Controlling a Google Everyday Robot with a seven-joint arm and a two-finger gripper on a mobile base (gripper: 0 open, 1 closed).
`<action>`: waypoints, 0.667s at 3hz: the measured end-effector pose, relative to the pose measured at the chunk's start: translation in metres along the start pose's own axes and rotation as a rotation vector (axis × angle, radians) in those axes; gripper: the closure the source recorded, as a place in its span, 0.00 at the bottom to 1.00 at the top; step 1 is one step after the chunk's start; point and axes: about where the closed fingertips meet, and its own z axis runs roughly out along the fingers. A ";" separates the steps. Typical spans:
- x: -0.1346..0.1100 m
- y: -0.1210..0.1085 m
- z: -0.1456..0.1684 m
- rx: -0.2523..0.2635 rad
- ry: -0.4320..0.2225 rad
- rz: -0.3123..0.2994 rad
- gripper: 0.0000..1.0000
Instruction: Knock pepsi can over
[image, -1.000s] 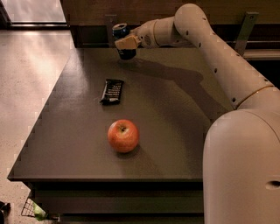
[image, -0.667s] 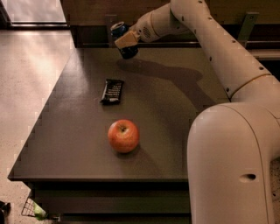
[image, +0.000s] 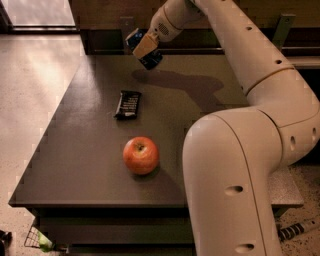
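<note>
Blue pepsi can (image: 152, 60) tilts against pincer (image: 145, 46), table (image: 85, 155) rear.

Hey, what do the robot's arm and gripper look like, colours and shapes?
The arm is a chain of thick, rounded, cream-white shells with small dark round holes along them; no loose cables show. The gripper, at the far edge of the table by the pepsi can, is tan at its tip.

place: office-like room | cues: dark worktable (image: 90, 150), speckled polished floor (image: 35, 80), wood-panelled wall (image: 100, 15) | pincer (image: 145, 47): above worktable's far edge
</note>
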 end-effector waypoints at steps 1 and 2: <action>0.008 0.000 0.002 0.009 0.099 -0.012 1.00; 0.022 -0.003 0.011 0.033 0.238 -0.021 1.00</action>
